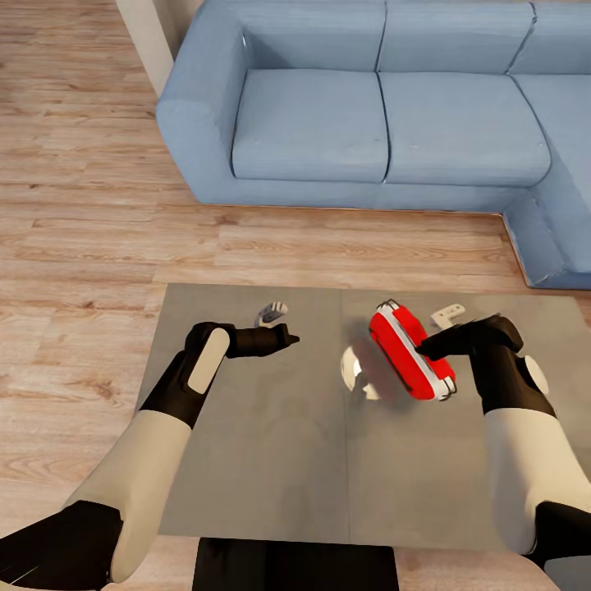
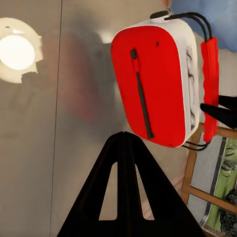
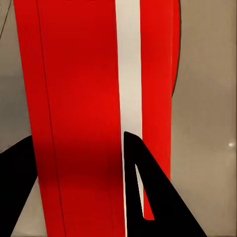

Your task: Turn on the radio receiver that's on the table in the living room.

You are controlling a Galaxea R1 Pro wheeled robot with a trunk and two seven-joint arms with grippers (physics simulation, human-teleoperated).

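Held up above the grey counter (image 1: 263, 460) in the right half of the head frame is the radio receiver (image 1: 410, 351), bright red with a white band along its edge, its long side running diagonally from upper left to lower right. And there's the right tool (image 1: 428, 345), right up against it at the right centre of the frame, black tip touching the red casing. From the right wrist camera the radio receiver (image 3: 84, 113) stands huge and close, red faces and white band, with one dark finger (image 3: 153, 197) lying over the band and another dark finger (image 3: 15, 182) off at the lower left edge; the red body sits between them, so the fingers are spread either side of it, holding it.

Over to the left tool (image 1: 287, 337), hovering above the counter at centre left, well apart from the radio. Its wrist camera looks across at the radio receiver (image 2: 148, 84), showing the red face, a dark slim strip down it and the red handle (image 2: 210, 89); the two black fingers (image 2: 111, 192) meet at a point, pressed together on nothing. A bright lamp reflection (image 2: 17, 52) glows on the glossy top. Behind the counter, the blue sofa (image 1: 369, 107) fills the upper frame on the wood floor (image 1: 82, 205).
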